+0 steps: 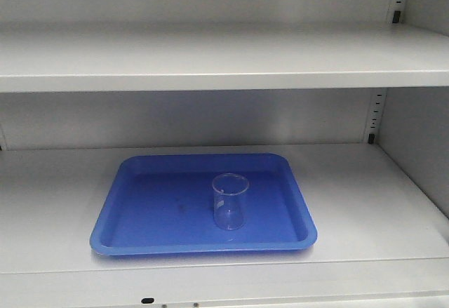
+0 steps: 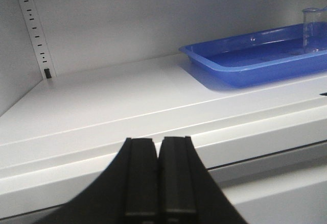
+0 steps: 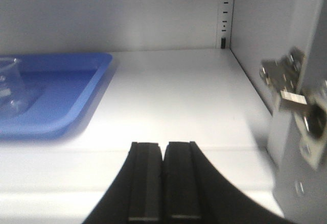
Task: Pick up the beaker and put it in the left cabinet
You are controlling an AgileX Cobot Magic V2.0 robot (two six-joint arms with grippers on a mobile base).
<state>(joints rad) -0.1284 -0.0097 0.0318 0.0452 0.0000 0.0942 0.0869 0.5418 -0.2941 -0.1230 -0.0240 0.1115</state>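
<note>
The left cabinet (image 1: 210,59) fills every view: pale grey metal, wide horizontal shelves, slotted uprights at the back corners. On its lower shelf (image 1: 365,203) lies a blue tray (image 1: 119,224), set a little left of the middle, with bare shelf on both sides.

The beaker (image 1: 230,201) stands upright inside that tray, right of the tray's centre and apart from its walls. It looks empty, and being clear glass it shows mostly by its rim and base.

Both claws sit low at the front edge of the shelf, outside the tray. The left claw (image 2: 159,180) has its fingers pressed together with nothing between them, and the tray is off to its right. The right claw (image 3: 163,180) is likewise closed and empty, with the tray to its left and a door hinge (image 3: 299,112) close on its right.

Judging from this, the beaker is already in the cabinet, so placing seems done (or nearly so). What remains, I think, is drawing the arms straight back out. The right arm should mind the hinge and side wall, and neither claw should sweep sideways toward the tray, since a light glass would tip easily.
</note>
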